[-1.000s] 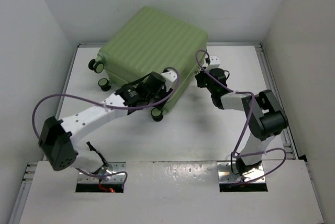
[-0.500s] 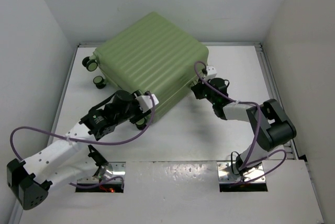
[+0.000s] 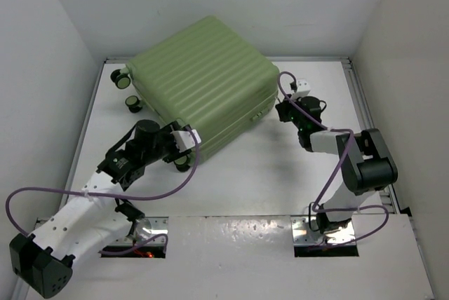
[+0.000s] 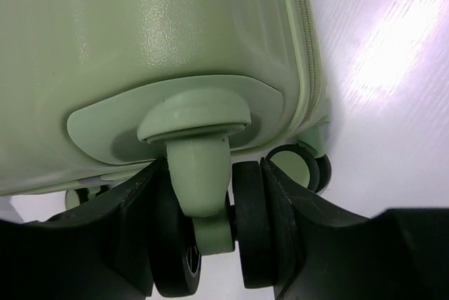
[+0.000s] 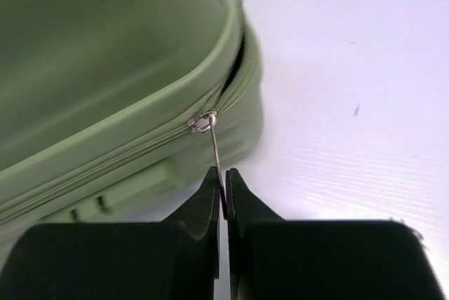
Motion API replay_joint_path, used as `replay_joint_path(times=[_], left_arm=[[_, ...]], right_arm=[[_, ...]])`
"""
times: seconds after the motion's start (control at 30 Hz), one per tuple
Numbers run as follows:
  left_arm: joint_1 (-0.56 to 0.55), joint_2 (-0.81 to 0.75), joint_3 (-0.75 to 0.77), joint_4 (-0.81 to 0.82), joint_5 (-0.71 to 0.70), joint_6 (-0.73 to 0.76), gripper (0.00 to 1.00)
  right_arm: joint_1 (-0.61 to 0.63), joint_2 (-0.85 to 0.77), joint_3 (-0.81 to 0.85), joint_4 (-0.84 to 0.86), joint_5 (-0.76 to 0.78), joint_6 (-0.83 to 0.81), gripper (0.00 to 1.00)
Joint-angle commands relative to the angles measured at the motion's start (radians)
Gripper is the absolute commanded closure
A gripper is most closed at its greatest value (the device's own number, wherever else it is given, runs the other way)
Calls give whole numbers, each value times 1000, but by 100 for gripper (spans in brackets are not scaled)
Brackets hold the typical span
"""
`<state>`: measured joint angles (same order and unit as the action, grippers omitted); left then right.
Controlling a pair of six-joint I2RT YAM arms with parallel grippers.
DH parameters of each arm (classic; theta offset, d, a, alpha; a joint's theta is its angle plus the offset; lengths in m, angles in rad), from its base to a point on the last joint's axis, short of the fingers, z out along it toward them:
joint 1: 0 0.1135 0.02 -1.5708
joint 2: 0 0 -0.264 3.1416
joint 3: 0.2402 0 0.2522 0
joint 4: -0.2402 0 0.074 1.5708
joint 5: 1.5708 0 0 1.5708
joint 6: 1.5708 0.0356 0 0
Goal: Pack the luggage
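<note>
Across the white table (image 3: 280, 167), the luggage (image 3: 200, 76) takes up the far left part. It lies flat with its ribbed green shell facing up and its lid down, turned at an angle to the table's edges. Nothing of its inside shows, so I cannot tell what has been packed.

From the near left, the left arm (image 3: 77, 219) reaches to the case's nearest corner. Its wrist view shows the left jaws about half open, straddling a caster wheel (image 4: 175, 244). One finger presses each outer face of the twin black tyres, and this looks like a bracing hold on the case.

On the other side, the right arm (image 3: 365, 163) bends in toward the case's right edge. The right jaws are pinched fully together on the thin metal zip pull (image 5: 216, 149), which hangs from the slider at a rounded corner of the zipper (image 5: 126, 149).

Left of the slider the two halves look joined. Past it, around the corner, a dark gap seems to remain between the shells. I judge the packing itself finished and the closing partly done, with the pull left to be drawn round the rest of the seam.
</note>
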<state>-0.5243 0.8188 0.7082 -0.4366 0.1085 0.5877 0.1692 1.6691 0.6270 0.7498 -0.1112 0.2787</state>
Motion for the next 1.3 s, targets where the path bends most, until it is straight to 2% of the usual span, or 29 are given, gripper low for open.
replay_joint_path(times=[0.0, 0.07, 0.23, 0.37, 0.63, 0.9, 1.1, 1.27], left_arm=[[90, -4, -58, -133, 48, 219, 100], [151, -13, -87, -120, 71, 288, 100], [321, 28, -111, -65, 117, 324, 100], [417, 149, -87, -15, 145, 304, 100], [501, 356, -27, 150, 128, 166, 100], [590, 564, 103, 269, 10, -32, 100], [624, 651, 171, 282, -13, -84, 100], [633, 675, 192, 282, -13, -106, 100]], right_arm=[[-86, 20, 37, 25, 116, -38, 100], [-115, 34, 59, 26, 84, -55, 100], [-146, 93, 126, 48, 42, -73, 100], [-158, 167, 199, 101, 30, -102, 100], [-165, 362, 396, 197, 45, -167, 100], [-165, 596, 626, 310, 61, -222, 100], [-165, 728, 806, 325, 73, -220, 100], [-160, 905, 1003, 413, 48, -214, 100]])
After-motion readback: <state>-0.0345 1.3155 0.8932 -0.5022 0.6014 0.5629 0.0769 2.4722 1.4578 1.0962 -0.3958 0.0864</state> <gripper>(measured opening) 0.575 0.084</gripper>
